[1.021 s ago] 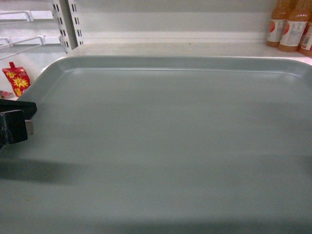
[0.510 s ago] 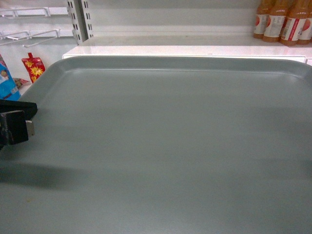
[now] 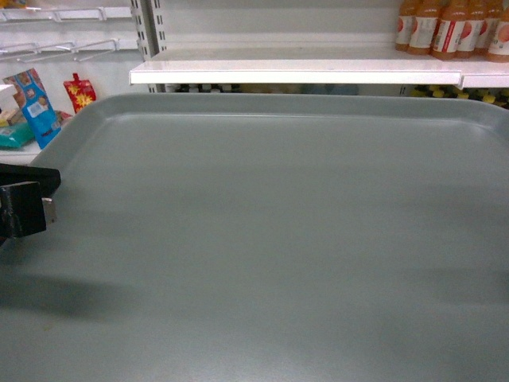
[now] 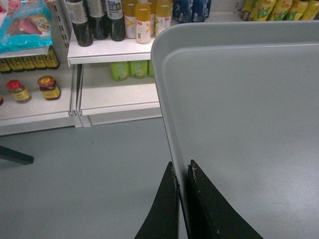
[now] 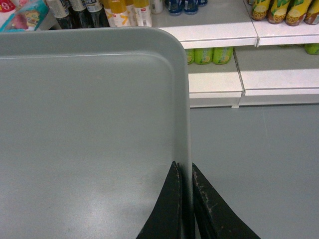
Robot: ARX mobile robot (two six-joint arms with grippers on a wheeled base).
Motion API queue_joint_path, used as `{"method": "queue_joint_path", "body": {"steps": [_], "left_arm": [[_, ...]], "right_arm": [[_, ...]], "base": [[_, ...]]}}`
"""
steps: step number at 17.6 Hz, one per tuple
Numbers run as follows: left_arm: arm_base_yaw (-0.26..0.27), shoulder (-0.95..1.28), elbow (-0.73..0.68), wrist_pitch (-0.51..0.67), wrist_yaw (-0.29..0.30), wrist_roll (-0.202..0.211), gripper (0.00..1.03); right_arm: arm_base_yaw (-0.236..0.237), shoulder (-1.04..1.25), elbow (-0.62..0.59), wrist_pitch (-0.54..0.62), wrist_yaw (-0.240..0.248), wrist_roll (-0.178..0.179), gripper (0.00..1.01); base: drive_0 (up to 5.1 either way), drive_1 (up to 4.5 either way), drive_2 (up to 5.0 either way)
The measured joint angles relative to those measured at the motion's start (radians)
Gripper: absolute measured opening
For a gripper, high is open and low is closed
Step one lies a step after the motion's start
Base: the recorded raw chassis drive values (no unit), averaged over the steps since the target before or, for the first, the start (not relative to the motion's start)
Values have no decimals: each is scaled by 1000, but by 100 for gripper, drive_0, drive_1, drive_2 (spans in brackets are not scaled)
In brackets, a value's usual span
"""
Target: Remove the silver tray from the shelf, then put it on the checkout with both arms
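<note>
Gripping the silver tray (image 4: 244,129) at its left rim, your left gripper (image 4: 182,172) has its two black fingers closed narrow on the raised edge, one inside and one outside. Your right gripper (image 5: 185,172) clamps the right rim of the tray the same way, fingers pinched on either side of the lip. In the head view you see only a black block of the left gripper at the tray's left edge; the right gripper is out of that view. The tray is held in the air over grey floor (image 4: 89,169), clear of the shelving, and it fills most of the head view, roughly level, with nothing on it. Beyond its far rim stands a white shelf (image 3: 294,73), apart from the tray. Orange juice bottles (image 3: 453,28) stand at upper right of that shelf; colourful snack packets (image 3: 40,107) hang at far left. The checkout is not visible in any view.
</note>
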Motion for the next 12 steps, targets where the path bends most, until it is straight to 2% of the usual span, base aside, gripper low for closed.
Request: {"method": "queue_joint_path", "body": {"steps": [12], "left_arm": [[0,-2,0,2,0,0,4]], "right_arm": [[0,-1,0,5,0,-1,3]], "base": [[5,-409,419]]}}
